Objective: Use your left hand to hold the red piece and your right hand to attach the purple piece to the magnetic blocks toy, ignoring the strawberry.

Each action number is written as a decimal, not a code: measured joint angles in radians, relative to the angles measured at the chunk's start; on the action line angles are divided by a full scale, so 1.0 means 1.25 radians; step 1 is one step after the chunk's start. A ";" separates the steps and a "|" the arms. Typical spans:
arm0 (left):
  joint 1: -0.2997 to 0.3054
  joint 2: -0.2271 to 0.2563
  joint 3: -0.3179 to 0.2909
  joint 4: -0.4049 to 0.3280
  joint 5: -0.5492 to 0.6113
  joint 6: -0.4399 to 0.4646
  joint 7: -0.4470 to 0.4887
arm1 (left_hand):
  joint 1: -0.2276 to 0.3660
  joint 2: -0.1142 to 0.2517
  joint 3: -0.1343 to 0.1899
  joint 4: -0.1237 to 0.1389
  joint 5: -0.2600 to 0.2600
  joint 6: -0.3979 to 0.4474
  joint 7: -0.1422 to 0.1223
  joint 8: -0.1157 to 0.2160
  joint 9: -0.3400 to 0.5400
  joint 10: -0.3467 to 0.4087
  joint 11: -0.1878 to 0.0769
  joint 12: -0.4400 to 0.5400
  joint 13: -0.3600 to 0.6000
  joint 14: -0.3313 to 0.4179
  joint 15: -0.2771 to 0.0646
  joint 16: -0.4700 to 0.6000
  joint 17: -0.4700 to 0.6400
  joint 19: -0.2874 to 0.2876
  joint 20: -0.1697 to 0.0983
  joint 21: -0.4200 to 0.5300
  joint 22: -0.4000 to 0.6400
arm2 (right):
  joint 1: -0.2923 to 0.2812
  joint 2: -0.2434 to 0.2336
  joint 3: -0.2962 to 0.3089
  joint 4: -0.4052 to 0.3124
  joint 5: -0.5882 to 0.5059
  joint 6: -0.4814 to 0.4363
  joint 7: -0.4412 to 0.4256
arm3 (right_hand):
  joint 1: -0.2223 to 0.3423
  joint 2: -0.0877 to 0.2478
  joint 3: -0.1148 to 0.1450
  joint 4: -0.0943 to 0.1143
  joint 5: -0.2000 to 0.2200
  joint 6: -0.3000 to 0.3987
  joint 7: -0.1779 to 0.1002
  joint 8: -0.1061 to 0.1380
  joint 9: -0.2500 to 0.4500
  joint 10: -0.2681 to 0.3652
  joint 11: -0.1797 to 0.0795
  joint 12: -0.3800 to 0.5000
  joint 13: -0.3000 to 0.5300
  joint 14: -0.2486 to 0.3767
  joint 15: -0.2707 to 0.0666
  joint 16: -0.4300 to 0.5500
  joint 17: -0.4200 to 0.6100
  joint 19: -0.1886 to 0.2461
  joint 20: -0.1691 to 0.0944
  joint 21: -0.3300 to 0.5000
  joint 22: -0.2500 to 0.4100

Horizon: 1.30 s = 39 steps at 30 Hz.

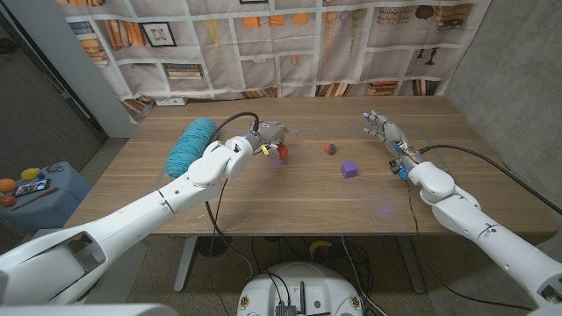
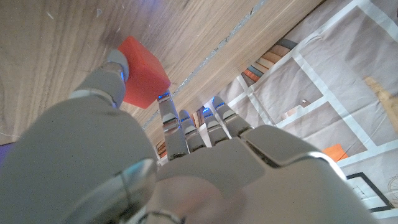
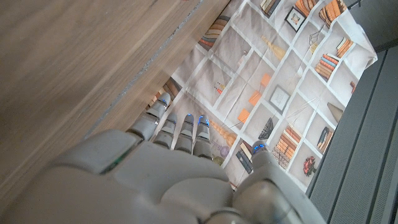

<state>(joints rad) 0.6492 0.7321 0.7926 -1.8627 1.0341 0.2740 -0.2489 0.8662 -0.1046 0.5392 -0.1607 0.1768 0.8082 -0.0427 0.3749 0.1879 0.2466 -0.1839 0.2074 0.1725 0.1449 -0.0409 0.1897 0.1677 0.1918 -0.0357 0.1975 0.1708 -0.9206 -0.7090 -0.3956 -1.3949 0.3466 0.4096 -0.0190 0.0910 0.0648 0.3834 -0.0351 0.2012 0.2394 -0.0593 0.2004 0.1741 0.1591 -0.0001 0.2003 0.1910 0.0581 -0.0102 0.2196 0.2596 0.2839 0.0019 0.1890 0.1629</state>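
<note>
Desk (image 1: 290, 202): wood, visible grain, matt finish. Red piece (image 2: 142, 71): smooth, matt. Left robot hand (image 2: 205, 168): smooth grey shell, slight sheen. Teal bundle (image 1: 190, 144): fuzzy, yarn-like. Backdrop (image 1: 290, 44): printed, creased cloth.

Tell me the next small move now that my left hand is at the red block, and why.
Probably keep hold of the red block with the left hand and lift it a little. The left hand already has a fingertip against the red cube-shaped piece, while the right hand hovers open, farther back, apart from the purple cube. Steer clear of the small red strawberry lying between the two pieces.
</note>
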 measured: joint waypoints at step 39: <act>0.030 0.004 -0.045 0.000 -0.102 0.025 0.110 | -0.008 0.015 -0.020 0.000 0.004 0.000 0.000 -0.013 0.001 0.021 -0.004 -0.003 0.000 0.012 0.003 0.000 0.000 0.009 -0.003 0.000 0.000 | -0.085 -0.205 0.019 -0.197 -0.332 -0.058 -0.065 | 0.047 -0.009 0.009 -0.073 -0.010 -0.077 -0.059 -0.019 0.004 -0.054 -0.008 -0.013 0.002 -0.036 0.000 -0.013 -0.018 -0.035 -0.006 -0.006 0.002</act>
<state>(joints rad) 0.6869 0.7366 0.7358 -1.8633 0.9070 0.3055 -0.1108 0.8557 -0.0863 0.5144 -0.1608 0.1815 0.8082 -0.0426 0.3591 0.1894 0.2732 -0.1892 0.2033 0.1726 0.1594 -0.0374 0.1897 0.1678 0.2026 -0.0394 0.1975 0.1706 -1.0264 -0.9653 -0.3717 -1.6414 -0.0687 0.3372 -0.1000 0.1497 0.0536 0.3951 -0.1259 0.1884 0.1435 -0.1328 0.1771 0.1795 0.0914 -0.0101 0.1845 0.1934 0.0133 -0.0099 0.2032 0.2368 0.2405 -0.0053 0.1811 0.1656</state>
